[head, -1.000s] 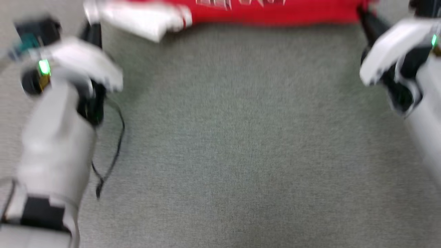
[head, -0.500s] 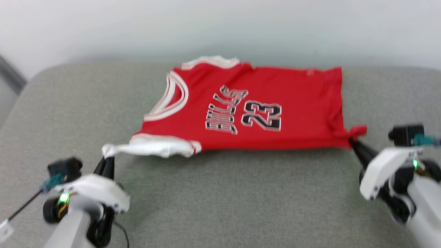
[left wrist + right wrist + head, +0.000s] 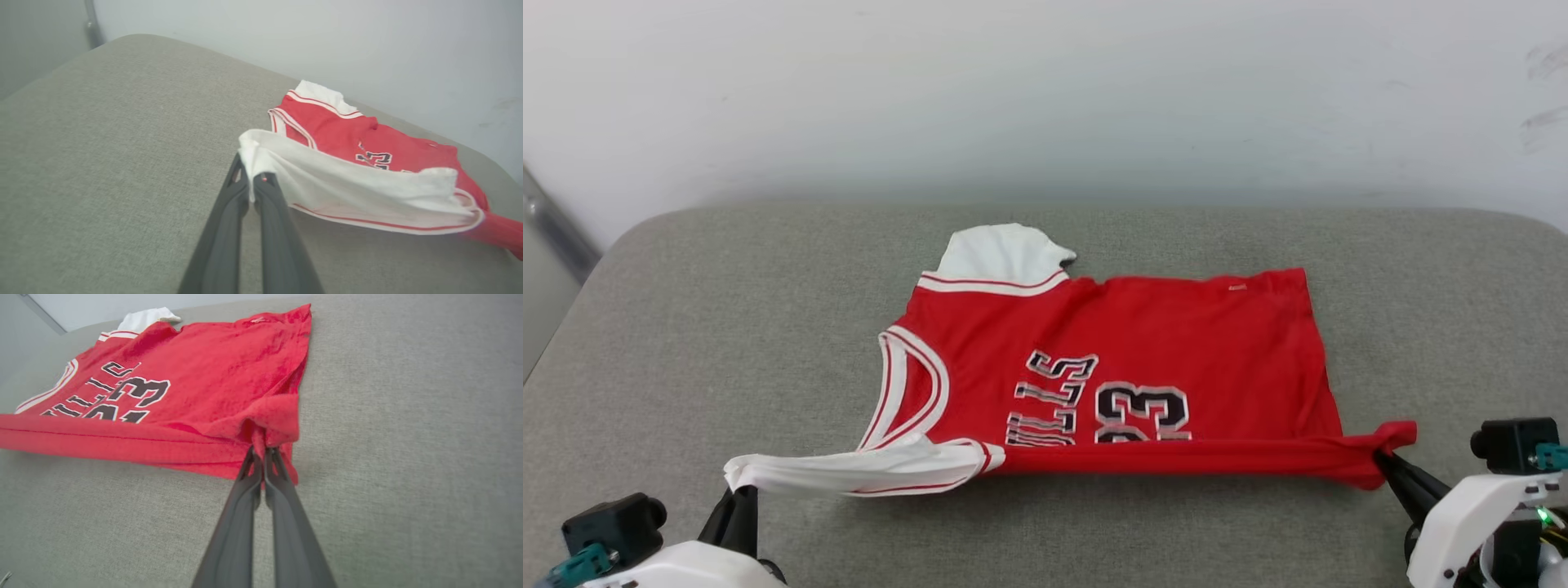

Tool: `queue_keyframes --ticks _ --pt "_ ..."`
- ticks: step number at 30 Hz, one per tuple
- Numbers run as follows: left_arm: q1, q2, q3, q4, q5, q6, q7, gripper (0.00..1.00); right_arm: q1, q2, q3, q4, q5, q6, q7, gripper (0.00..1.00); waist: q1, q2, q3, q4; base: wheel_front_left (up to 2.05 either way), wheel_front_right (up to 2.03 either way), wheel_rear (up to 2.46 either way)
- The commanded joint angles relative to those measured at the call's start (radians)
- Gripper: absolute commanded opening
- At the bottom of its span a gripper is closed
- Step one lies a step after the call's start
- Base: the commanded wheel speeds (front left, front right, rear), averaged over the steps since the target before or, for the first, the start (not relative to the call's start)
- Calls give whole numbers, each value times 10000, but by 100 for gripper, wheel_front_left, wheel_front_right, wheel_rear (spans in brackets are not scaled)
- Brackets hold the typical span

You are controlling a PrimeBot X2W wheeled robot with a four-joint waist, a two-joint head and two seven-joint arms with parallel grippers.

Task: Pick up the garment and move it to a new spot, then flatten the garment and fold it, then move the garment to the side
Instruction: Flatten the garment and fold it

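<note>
The garment [image 3: 1143, 351] lies approx. mid-way across the grey upholstered surface [image 3: 727, 327], w/ its back edge near the pale wall [image 3: 1045, 98]. The collar end points to the robot's left and the hem to its right. The front edge is raised off the surface & drawn taut into a straight band btw. the two grippers. The rest of the red body lies flat behind that band. The chest lettering [image 3: 1094, 400] is partly hidden by the raised edge, so only the upper part of the letters & numerals reads in the head view.

The left gripper [image 3: 742, 490] sits low-left in the head view. Its jaws are clenched on the tip of the near white sleeve [image 3: 849, 469], which is stretched out sideways. In the left wrist view the dark fingers [image 3: 229, 228] press together w/ white cloth pinched at the tips, and the sleeve opening w/ its red trim hangs just above the surface.

The far white sleeve [image 3: 1001, 253] rests flat at the garment's back-left corner.

The right gripper [image 3: 1384, 461] is low-right in the head view, jaws clamped on the bunched hem corner [image 3: 1396, 437]. In the right wrist view the fingers [image 3: 241, 522] are tight together, w/ red fabric folded over their tips.
</note>
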Motion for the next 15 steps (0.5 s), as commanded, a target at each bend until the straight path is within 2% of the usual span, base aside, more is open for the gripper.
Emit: queue_keyframes --ticks 1,3,6,8,10,15 --pt "249 216 162 -432 82 303 139 0 416 87 -476 -445 -303 -30 291 0 3 0 -4 -41 0 0 0" --pt "432 315 136 -1075 134 531 382 0 865 402 -1015 -1291 -692 -28 889 0 3 0 11 -90 0 0 0" --pt "357 467 -20 -1446 195 627 742 0 1288 967 -1652 -2422 -1251 -27 1798 0 3 0 106 -154 0 0 0" --pt "-156 462 -204 -1277 72 494 1068 0 1393 1444 -1973 -3251 -1775 -25 2542 0 3 0 365 -190 0 0 0" --pt "-981 338 -469 -613 -129 128 1396 0 924 1838 -2032 -3725 -2326 -24 3205 0 3 0 983 -257 0 0 0" --pt "-2219 97 -849 637 -245 -448 1618 0 355 2095 -1954 -3535 -2665 -22 3617 0 3 0 1763 -230 0 0 0"
